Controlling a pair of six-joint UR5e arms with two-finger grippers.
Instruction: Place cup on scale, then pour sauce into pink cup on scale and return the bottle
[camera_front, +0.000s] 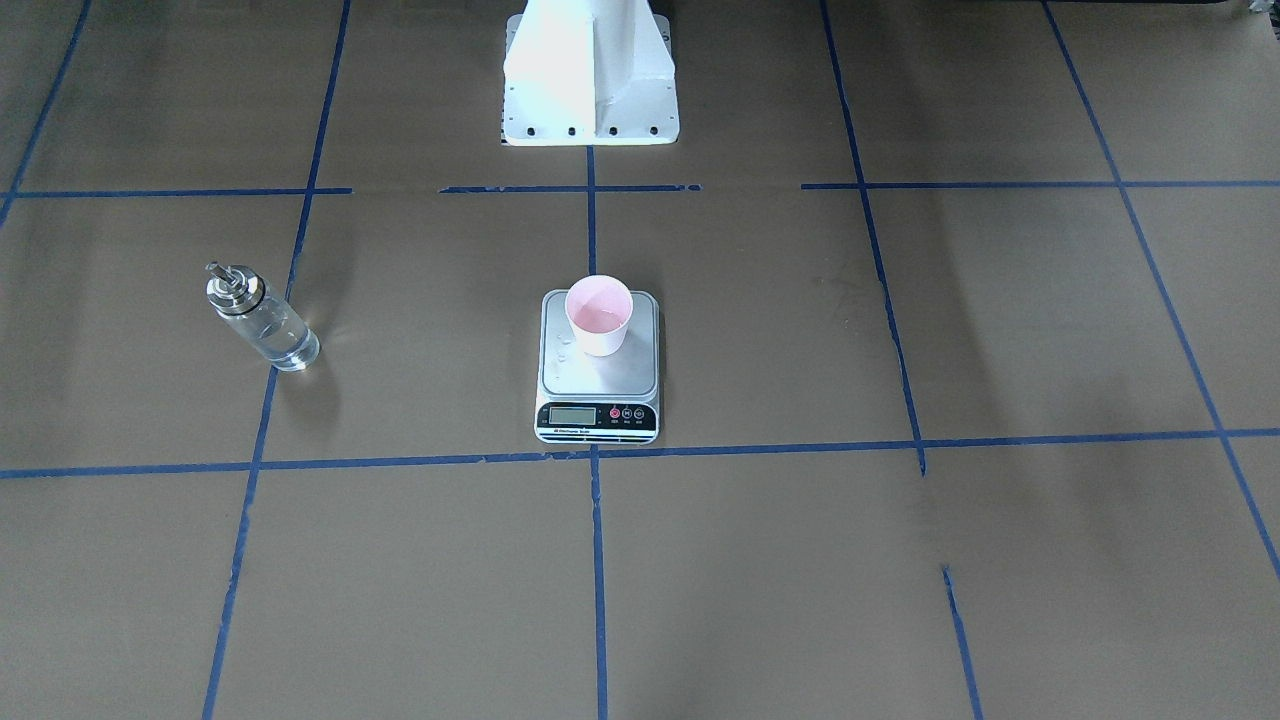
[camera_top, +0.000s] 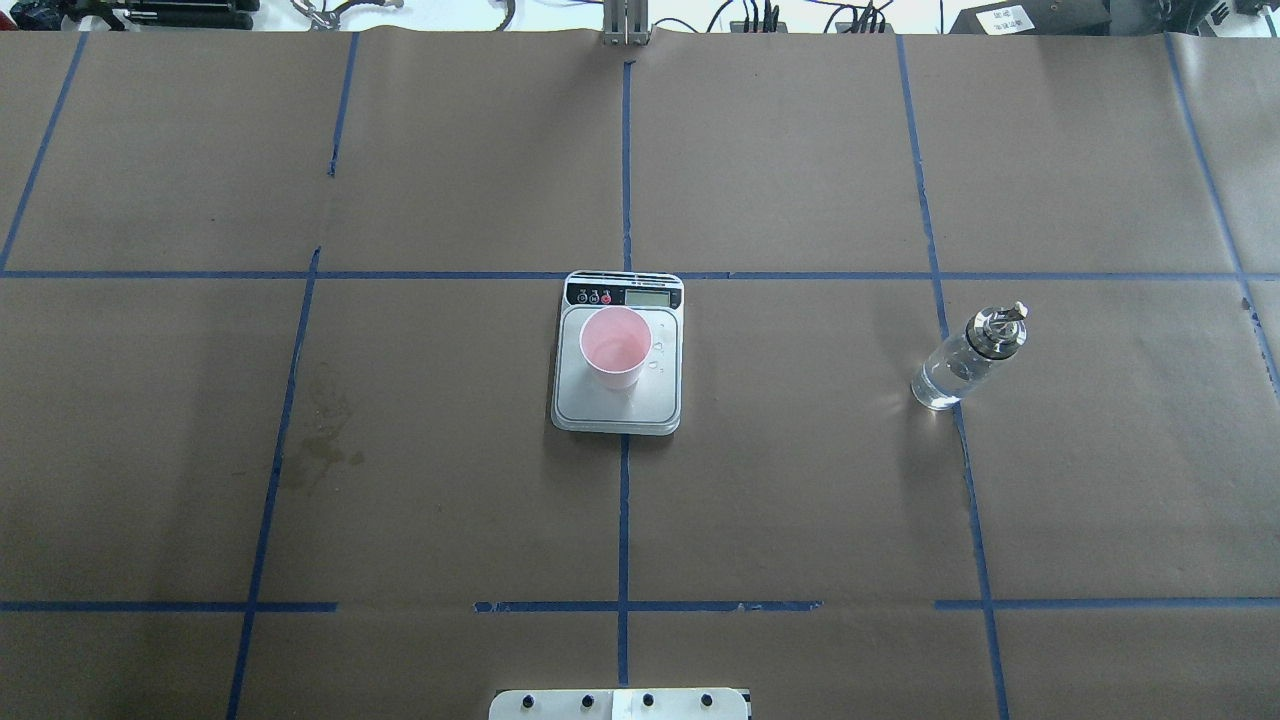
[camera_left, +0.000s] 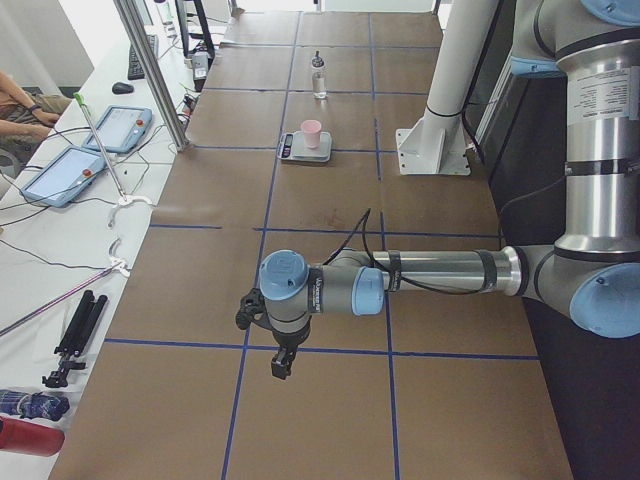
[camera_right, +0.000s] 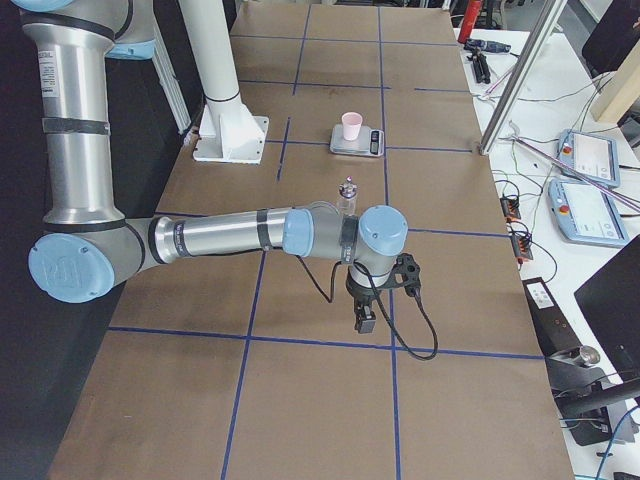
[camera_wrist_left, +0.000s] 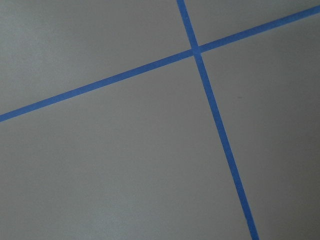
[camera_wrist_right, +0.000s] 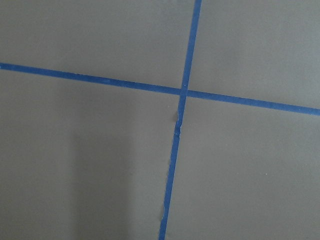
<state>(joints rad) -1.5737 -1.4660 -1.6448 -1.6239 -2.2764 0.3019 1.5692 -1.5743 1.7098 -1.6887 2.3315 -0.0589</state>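
The pink cup (camera_front: 599, 315) stands upright on the silver scale (camera_front: 640, 375) at the table's middle, also in the overhead view, cup (camera_top: 615, 347) on scale (camera_top: 575, 400). Small droplets lie on the platform beside the cup. The clear glass bottle (camera_front: 260, 320) with its metal spout stands upright on the paper, apart from the scale, on my right side (camera_top: 965, 360). My left gripper (camera_left: 283, 365) hangs over the table far from them; it is open. My right gripper (camera_right: 365, 320) hangs likewise; it is open too. Both wrist views show only paper and tape.
The table is covered in brown paper with a blue tape grid (camera_top: 625, 500). The white robot base (camera_front: 590, 80) stands at my edge. A faint stain (camera_top: 325, 440) marks the paper on my left. Tablets and cables (camera_left: 90, 150) lie on the side bench.
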